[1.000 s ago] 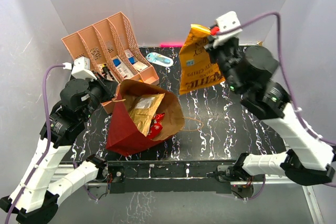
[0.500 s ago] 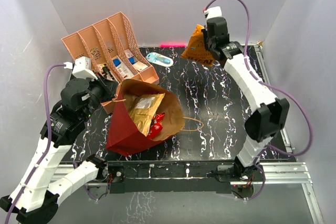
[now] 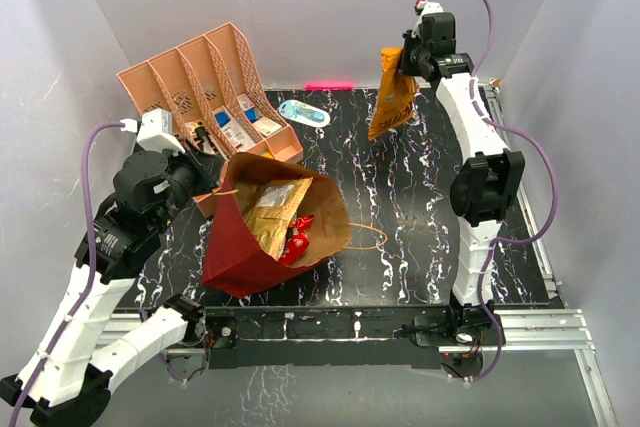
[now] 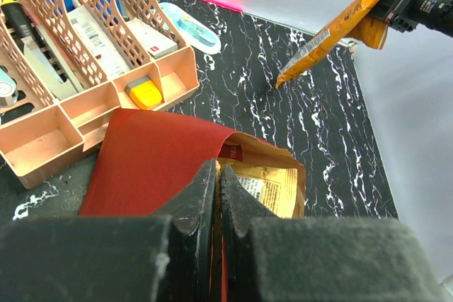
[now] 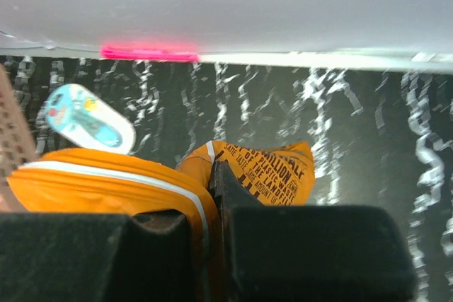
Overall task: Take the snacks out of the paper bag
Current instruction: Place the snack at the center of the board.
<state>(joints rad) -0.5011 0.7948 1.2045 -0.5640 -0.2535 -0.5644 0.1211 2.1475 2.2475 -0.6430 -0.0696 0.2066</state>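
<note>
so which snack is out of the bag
The orange packet, hanging from the right hand; the gold packet and red packet lie inside the paper bag.

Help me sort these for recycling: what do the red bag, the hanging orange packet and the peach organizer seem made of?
The bag: paper, matte red outside, brown kraft inside; it creases sharply.
The orange packet: likely thin plastic or foil film, glossy; it crinkles and hangs limp.
The organizer: probably rigid moulded plastic, smooth peach, with lattice-cut walls.
</note>
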